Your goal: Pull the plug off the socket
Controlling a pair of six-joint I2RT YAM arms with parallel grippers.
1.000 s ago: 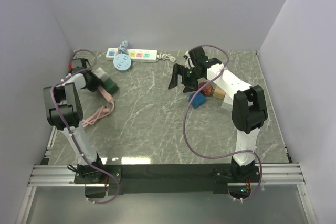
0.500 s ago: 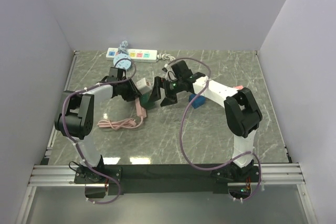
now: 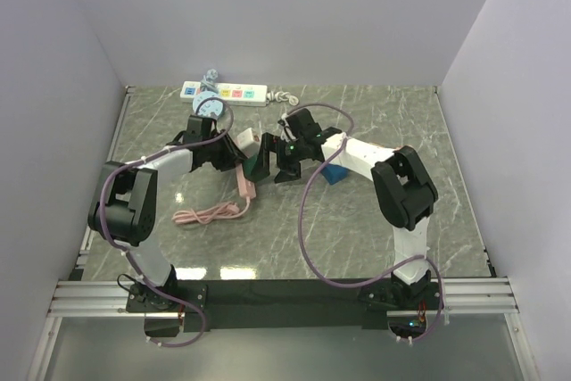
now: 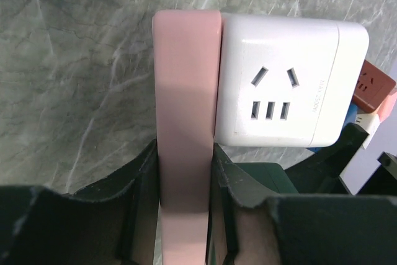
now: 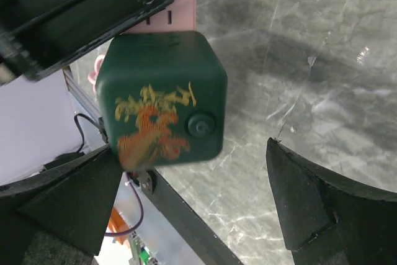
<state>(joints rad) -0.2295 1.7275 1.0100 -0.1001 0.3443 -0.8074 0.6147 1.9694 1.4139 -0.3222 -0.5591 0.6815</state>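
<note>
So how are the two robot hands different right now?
The left gripper is clamped on a pink bar; the right gripper grips nothing. The left's jaws stand narrow; the right's gape wide around a green cube. Both have dark fingers.

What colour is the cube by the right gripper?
The cube is dark green with orange-yellow markings; clearest in right wrist view.

- I'm driving a left arm [image 3: 134, 211] and a right arm [image 3: 406, 189], each with white links and bulky black joint housings
- A purple cable [image 3: 301, 220] loops loose beside each arm
- Black bases [image 3: 165, 296] are bolted to a silver rail [image 3: 482, 290]
- The fingers [image 5: 310, 209] are dark, matte and angular
- A green light [image 3: 411, 322] glows at my right base
</note>
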